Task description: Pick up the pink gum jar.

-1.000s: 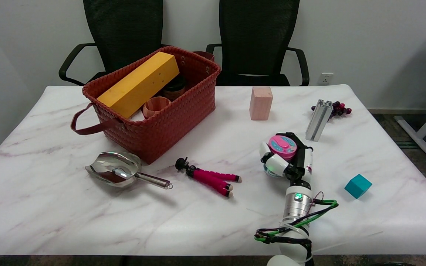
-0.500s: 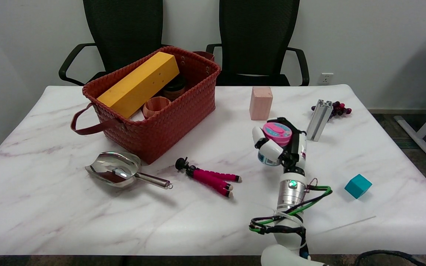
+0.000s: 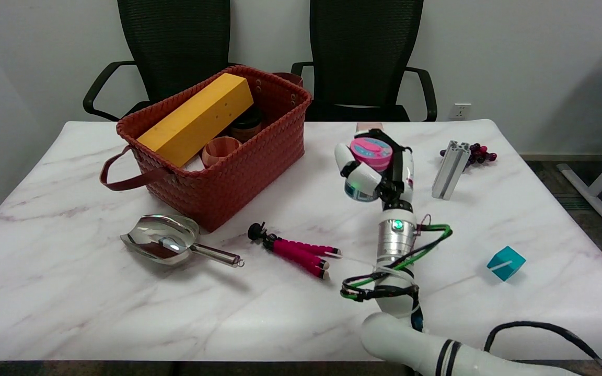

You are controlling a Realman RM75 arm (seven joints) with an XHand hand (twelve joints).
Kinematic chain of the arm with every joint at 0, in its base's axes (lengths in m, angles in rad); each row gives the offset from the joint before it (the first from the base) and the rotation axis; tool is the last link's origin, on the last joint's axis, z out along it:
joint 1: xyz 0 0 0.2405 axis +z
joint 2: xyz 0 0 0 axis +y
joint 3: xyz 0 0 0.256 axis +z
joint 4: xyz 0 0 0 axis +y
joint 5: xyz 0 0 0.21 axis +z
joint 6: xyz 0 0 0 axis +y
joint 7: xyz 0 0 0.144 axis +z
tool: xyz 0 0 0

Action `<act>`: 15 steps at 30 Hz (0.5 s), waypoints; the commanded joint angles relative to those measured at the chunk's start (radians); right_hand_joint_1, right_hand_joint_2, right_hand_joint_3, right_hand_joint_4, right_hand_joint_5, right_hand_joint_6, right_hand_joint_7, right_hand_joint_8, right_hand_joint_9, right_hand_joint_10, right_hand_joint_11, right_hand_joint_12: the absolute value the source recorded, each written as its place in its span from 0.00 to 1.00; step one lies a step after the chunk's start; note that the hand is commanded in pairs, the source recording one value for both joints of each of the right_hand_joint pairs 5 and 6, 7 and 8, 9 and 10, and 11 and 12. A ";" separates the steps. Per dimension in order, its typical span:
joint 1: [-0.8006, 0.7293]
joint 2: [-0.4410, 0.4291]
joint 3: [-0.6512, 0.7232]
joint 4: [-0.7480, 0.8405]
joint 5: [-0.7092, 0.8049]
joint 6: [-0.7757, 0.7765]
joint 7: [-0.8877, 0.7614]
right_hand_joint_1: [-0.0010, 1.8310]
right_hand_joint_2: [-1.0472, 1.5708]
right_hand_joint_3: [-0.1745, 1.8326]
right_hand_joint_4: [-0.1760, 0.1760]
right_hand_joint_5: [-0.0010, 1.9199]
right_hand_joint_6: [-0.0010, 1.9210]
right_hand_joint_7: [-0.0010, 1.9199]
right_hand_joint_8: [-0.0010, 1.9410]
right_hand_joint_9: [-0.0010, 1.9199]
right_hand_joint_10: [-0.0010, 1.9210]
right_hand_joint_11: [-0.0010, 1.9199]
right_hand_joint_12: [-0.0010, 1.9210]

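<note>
Head view: you've raised the jar point(image 3: 370, 152) well up off the table point(image 3: 71, 292) since a second ago and carried it toward the far side, so the pick looks done. Your right hand point(image 3: 377, 169) wraps its fingers point(image 3: 359, 175) closed around the jar, pink lid up.

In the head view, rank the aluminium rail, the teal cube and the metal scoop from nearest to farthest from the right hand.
1. Aluminium rail: just right of the right hand, which holds the pink gum jar.
2. Teal cube: nearer the table's front, to the right.
3. Metal scoop: far left.
</note>
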 commanded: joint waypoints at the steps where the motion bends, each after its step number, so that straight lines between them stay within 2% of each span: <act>1: 0.173 0.006 0.027 0.014 -0.088 -0.171 -0.044 0.59 0.98 0.59 0.50 0.81 0.81 0.77 0.76 0.70 0.70 0.75 0.75; 7: 0.246 0.002 0.044 0.016 -0.112 -0.233 -0.077 0.58 0.99 0.61 0.50 0.86 0.86 0.79 0.79 0.72 0.72 0.75 0.75; 15: 0.370 0.000 0.050 -0.014 -0.125 -0.393 -0.077 0.58 0.98 0.61 0.50 0.85 0.85 0.80 0.79 0.72 0.72 0.75 0.75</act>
